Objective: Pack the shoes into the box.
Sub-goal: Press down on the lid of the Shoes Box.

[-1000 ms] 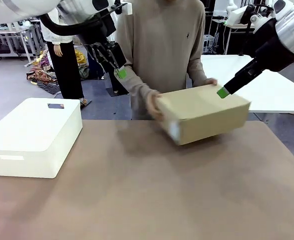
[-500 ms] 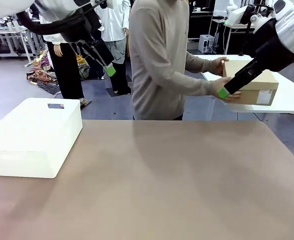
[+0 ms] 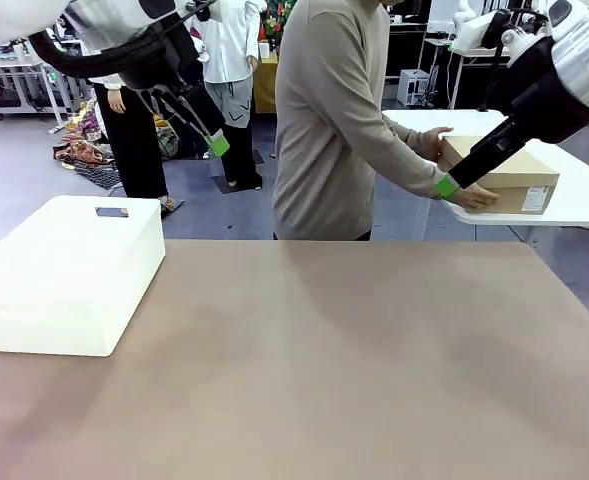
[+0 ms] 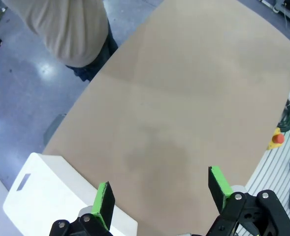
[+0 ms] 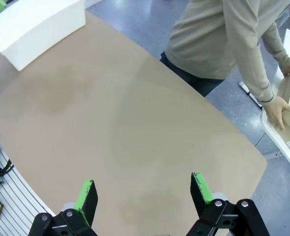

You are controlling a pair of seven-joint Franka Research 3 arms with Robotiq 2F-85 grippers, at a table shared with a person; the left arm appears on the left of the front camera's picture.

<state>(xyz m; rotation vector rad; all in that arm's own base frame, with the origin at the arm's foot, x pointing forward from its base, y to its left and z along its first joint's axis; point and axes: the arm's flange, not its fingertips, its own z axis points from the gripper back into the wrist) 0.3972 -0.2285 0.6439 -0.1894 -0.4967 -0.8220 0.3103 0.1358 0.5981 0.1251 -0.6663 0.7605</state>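
Resting box: closed tan-brown cardboard shoebox [image 3: 502, 175] between person's hands [image 3: 471, 196] on white side table [image 3: 574, 190], probably finished.
Grippers: left gripper [image 4: 160, 192] and right gripper [image 5: 144, 191] raised, jaws apart, empty.

Tabletop [image 3: 354, 370] wide open for passage; only the white bin [image 3: 64, 275] blocks the left edge, person [image 3: 339, 120] at the far side.

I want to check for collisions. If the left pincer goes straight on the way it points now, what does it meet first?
Probably the bare brown tabletop: the open left pincer looks straight down at it. The white bin sits off to one side.
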